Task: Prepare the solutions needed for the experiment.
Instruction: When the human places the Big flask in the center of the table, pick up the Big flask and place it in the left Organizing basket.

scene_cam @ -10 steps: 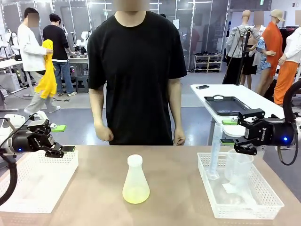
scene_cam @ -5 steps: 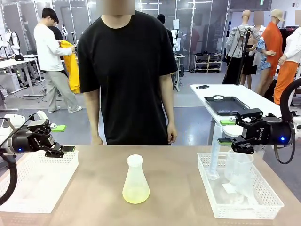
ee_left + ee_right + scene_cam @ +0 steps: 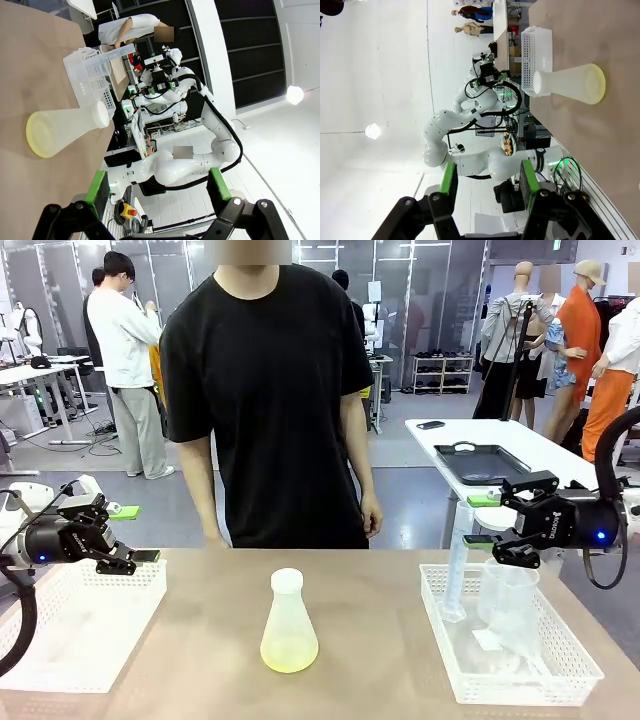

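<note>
I am seeing the solutions (image 3: 289, 650) lying as a pale yellow-green pool in the bottom of the conical flask (image 3: 287, 605), which is standing upright mid-table. My left gripper (image 3: 137, 534) is hanging spread wide and empty over the left basket (image 3: 60, 640). The right gripper (image 3: 484, 519) is hovering above the right basket (image 3: 520, 685) beside the graduated cylinder (image 3: 458, 570), jaws partly spread, apparently grasping nothing.

A large open laboratory hall. Centre frame, a brown counter (image 3: 380, 640) carries a conical flask (image 3: 288, 610) of pale yellow-green liquid (image 3: 289, 653); lower right, a white basket (image 3: 520, 691) holds clear plasticware (image 3: 508, 602). Upper left, people (image 3: 125, 350) stand by white worktables (image 3: 30, 373); a shelf rack (image 3: 443, 373) and glass partitions (image 3: 400, 280) line the far wall.
</note>
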Robot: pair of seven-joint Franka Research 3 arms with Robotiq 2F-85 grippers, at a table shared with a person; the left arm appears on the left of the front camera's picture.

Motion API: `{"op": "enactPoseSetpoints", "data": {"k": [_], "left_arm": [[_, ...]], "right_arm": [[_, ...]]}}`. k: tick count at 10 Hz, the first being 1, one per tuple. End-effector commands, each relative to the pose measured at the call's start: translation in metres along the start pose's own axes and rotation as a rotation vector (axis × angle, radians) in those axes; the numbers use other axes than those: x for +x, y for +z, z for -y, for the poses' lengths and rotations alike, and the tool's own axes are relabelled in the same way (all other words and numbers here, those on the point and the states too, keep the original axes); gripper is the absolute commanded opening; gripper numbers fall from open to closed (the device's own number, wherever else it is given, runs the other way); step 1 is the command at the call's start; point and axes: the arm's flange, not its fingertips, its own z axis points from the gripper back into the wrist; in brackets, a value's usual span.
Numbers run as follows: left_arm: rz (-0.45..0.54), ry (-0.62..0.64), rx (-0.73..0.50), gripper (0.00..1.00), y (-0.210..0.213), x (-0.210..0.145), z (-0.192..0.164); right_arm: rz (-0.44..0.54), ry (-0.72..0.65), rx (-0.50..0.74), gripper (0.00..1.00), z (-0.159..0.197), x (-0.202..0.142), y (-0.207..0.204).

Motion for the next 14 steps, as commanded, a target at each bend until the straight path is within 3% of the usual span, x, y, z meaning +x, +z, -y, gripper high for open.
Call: {"op": "enactPoseSetpoints", "data": {"k": [1,7,9,12,14], "left_arm": [[-0.002,-0.008,-0.008,1.0,0.0,0.0,0.001],[0.0,0.0,0.0,1.0,0.0,0.0,0.0],[-0.04,-0.111,0.037,1.0,-0.015,0.017,0.018],[-0.14,-0.178,0.053,1.0,-0.052,0.041,0.041],[-0.226,-0.354,0.097,1.0,-0.083,0.06,0.055]], "right_arm": [[-0.002,0.004,0.004,0.64,-0.001,-0.001,0.0],[-0.002,0.004,0.004,0.64,-0.001,-0.001,0.0],[-0.002,0.004,0.004,0.64,-0.001,-0.001,0.0],[-0.002,0.004,0.004,0.64,-0.001,-0.001,0.0],[-0.002,0.004,0.004,0.64,-0.001,-0.001,0.0]]}}
